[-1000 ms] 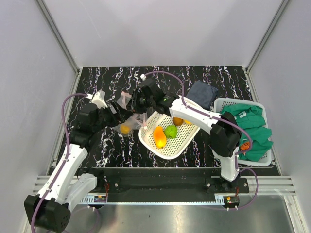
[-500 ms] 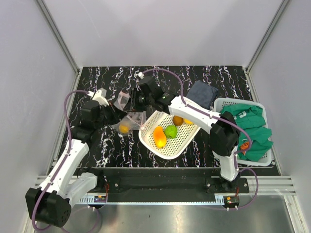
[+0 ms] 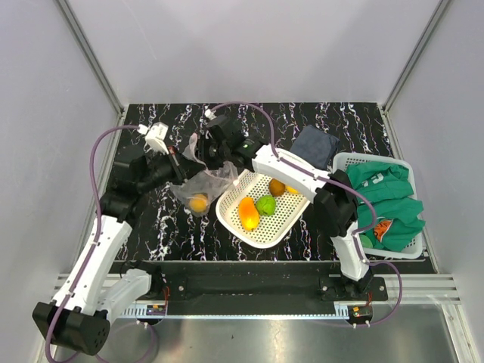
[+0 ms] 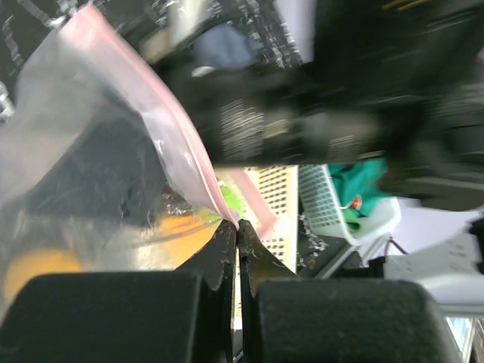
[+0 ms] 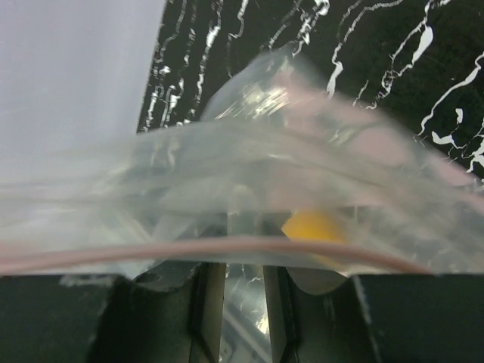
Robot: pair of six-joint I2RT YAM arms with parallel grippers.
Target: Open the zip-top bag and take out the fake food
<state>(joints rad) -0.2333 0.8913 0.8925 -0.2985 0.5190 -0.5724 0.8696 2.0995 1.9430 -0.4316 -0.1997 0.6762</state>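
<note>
The zip-top bag point(image 3: 203, 184) hangs clear and crinkly between my two grippers, left of the oval basket. One orange piece of fake food point(image 3: 198, 203) lies in its bottom. My left gripper point(image 3: 178, 165) is shut on the pink zip strip point(image 4: 181, 144), which runs up from the jaw tips point(image 4: 237, 224). My right gripper point(image 3: 206, 155) stands part open in the bag's mouth. In the right wrist view the bag point(image 5: 249, 174) drapes over the right gripper point(image 5: 243, 227), whose fingers stand slightly apart with film between them; the orange piece point(image 5: 314, 227) shows through.
The oval white mesh basket point(image 3: 231, 215) beside the bag holds an orange-yellow piece point(image 3: 248, 213), a green one point(image 3: 265, 204) and an orange one point(image 3: 277, 187). A dark blue folded cloth point(image 3: 315, 146) lies behind. A white basket point(image 3: 346, 160) at the right holds green clothing point(image 3: 389, 198).
My left gripper has closed on the zip strip. It has risen, lifting that side of the bag and stretching its mouth between the grippers.
</note>
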